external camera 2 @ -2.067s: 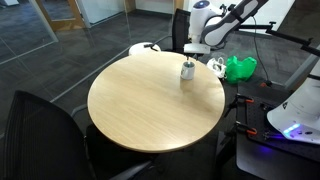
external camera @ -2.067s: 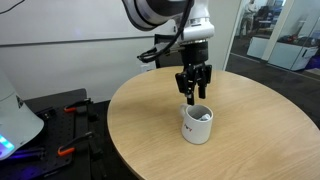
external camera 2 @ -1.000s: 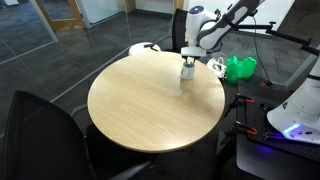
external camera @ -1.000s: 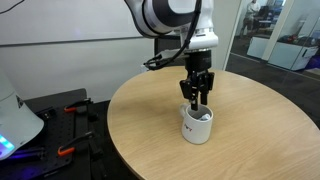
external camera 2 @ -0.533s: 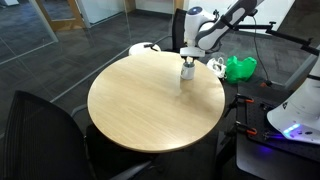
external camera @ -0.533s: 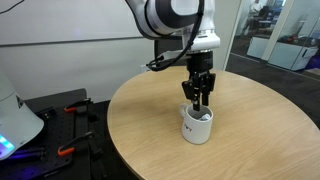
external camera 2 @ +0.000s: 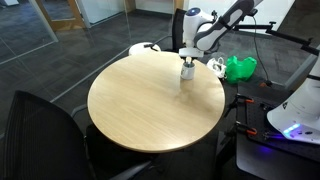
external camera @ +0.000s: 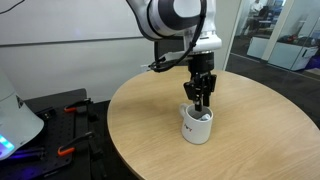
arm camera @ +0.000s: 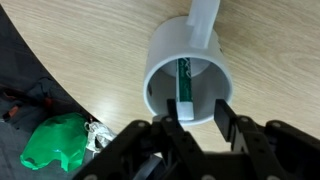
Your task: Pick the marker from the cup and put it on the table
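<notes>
The white cup (external camera: 197,126) stands upright on the round wood-look table (external camera: 255,135), near its edge in an exterior view (external camera 2: 187,71). In the wrist view the cup (arm camera: 160,62) is seen from above, handle pointing away. The marker (arm camera: 185,82) leans inside it, showing a green strip and a pale upper end. My gripper (arm camera: 200,113) is open right above the cup's mouth, fingertips at rim level. The marker's top lies between the jaws, close to one finger (arm camera: 173,110), with a wide gap to the other. It shows in both exterior views (external camera: 201,104) (external camera 2: 188,62).
A crumpled green bag (arm camera: 58,142) lies below the table edge, also in an exterior view (external camera 2: 238,68). A black chair (external camera 2: 40,125) stands at the table's near side. A white robot base (external camera: 15,120) and tools on a black bench sit beside the table.
The gripper has come down from above the cup until its fingertips are at the rim. The cup has not moved.
</notes>
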`<action>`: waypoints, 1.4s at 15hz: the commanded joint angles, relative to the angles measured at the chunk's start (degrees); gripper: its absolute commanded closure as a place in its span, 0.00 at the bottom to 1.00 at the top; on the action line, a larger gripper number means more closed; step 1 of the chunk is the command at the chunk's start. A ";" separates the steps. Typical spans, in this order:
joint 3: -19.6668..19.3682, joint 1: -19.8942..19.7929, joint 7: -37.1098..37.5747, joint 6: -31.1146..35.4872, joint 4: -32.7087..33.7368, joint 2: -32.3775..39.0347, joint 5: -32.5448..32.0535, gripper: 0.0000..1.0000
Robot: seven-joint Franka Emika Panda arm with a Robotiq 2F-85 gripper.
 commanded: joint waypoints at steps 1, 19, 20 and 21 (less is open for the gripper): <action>-1.49 1.18 -0.51 0.48 -0.14 -0.08 1.27 0.54; -2.15 1.25 -0.57 0.32 0.05 2.64 2.20 0.50; -2.20 1.36 -0.49 0.32 0.21 2.81 2.17 0.48; -2.25 1.46 -0.43 0.32 0.29 2.95 2.19 0.49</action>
